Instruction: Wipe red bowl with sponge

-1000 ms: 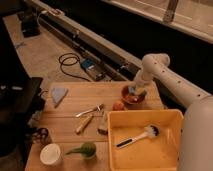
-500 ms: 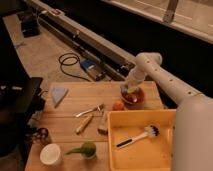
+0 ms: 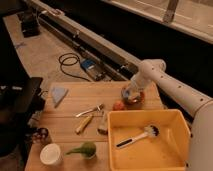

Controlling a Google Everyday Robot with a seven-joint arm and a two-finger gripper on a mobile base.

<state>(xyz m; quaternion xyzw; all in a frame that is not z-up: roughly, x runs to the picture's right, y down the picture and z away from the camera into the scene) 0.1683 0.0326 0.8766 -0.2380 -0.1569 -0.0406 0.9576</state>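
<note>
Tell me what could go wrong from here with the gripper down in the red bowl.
The red bowl sits near the table's far edge, so a hard wipe from the gripper could push it off. The small orange ball lies just beside the bowl; a sliding bowl may set it rolling. The sponge is visible, held in the gripper.

The white arm reaches in from the right edge, bends at a rounded elbow near the top (its highest part) and drops steeply down-left; the gripper hangs at its low end, pointing downward
</note>
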